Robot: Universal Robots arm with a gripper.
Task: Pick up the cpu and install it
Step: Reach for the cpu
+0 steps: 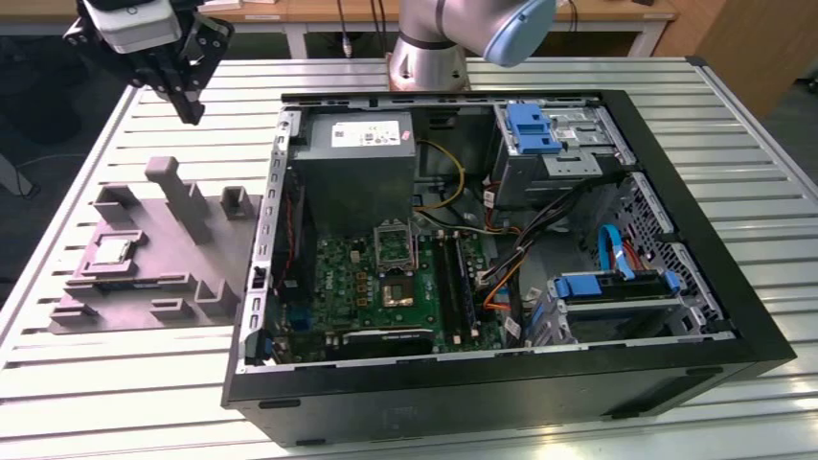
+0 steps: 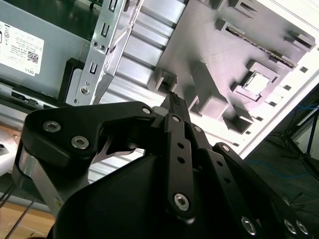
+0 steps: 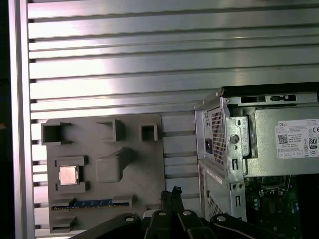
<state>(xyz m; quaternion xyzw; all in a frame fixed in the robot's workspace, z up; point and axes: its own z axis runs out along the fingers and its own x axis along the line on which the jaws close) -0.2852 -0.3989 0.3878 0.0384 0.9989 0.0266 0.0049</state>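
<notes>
Closed, empty end effector (image 2: 174,99) hovers; silvery square cpu (image 3: 68,175) sits in grey tray (image 3: 149,169).

Silvery cpu (image 3: 68,175), grey tray (image 3: 144,162), black gripper (image 3: 172,193)

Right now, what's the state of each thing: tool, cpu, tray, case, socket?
tool: shut, empty, in the air, touching nothing.
cpu: lying flat in its recess, not picked up.
grey tray: flat on the table, holding the cpu.
computer case: on its side, panel off, open.
socket: on the board, frame state unclear.
</notes>
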